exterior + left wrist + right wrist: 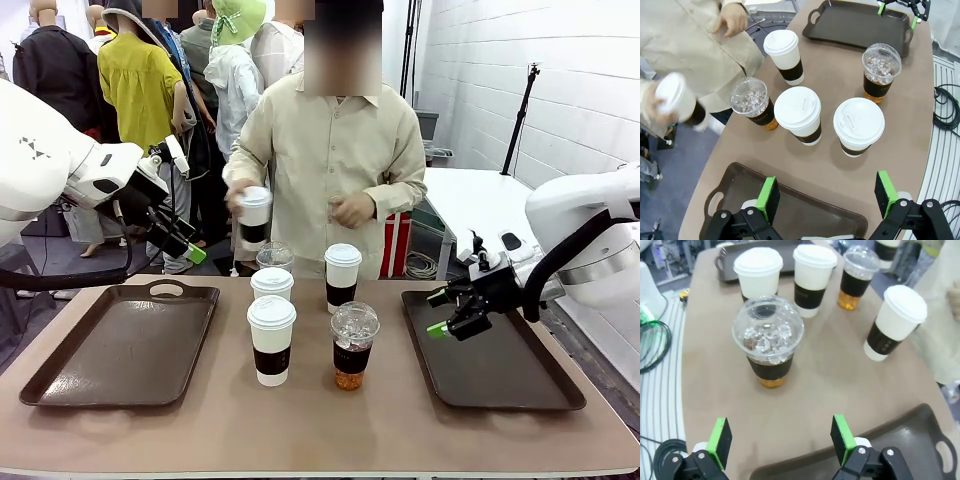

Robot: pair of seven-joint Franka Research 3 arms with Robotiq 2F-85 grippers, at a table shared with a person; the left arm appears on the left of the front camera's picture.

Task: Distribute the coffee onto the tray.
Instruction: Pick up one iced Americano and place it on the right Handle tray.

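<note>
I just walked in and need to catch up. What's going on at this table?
At the far side, the person's hand holds up one white lidded paper cup with a dark brown sleeve. Three matching white cups and two clear dome-lidded plastic cups of amber iced coffee stand in the middle of the tan table. The dark brown left tray and right tray hold no cups. The robot's left hand and right hand hover open, each near its own tray, holding nothing.

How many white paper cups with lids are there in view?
4. On the table: a near cup, a middle cup, a far cup. The person holds the fourth cup.
</note>
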